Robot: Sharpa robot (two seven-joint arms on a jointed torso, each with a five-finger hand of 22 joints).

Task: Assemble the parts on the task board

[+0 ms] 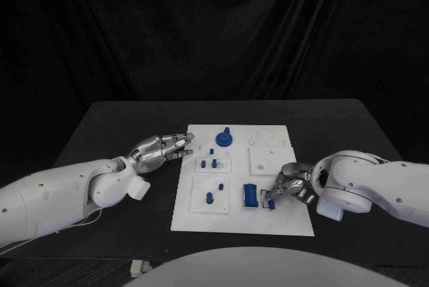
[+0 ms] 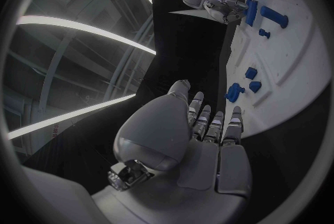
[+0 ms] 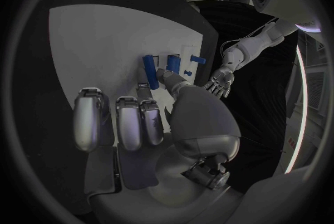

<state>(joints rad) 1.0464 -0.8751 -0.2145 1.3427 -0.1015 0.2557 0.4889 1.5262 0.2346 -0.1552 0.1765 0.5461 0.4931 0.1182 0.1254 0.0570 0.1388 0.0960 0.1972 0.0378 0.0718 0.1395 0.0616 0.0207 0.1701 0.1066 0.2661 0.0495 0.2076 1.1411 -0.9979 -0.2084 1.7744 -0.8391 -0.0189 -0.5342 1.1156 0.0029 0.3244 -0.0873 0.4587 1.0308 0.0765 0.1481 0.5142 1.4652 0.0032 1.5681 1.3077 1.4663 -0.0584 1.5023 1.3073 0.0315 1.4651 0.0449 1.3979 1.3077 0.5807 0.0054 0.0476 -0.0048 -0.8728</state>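
The white task board (image 1: 279,220) lies mid-table. My right hand (image 1: 291,186) rests on its right side; thumb and a finger pinch a small blue part (image 1: 268,203) standing beside a long blue block (image 1: 250,196). The right wrist view shows that part (image 3: 172,62) at the fingertips, with the block (image 3: 150,71) alongside. A blue round knob (image 1: 224,138) stands at the board's far edge. Small blue pegs (image 1: 209,164) stand in the left inset plates. My left hand (image 1: 163,149) hovers off the board's left edge, fingers stretched out and holding nothing. In its wrist view, pegs (image 2: 235,92) lie ahead of its fingers.
A raised white square plate (image 1: 271,160) sits on the board just beyond my right hand. The black table (image 1: 116,126) extends left and right of the board. A small pale object (image 1: 137,268) shows below the table's near edge.
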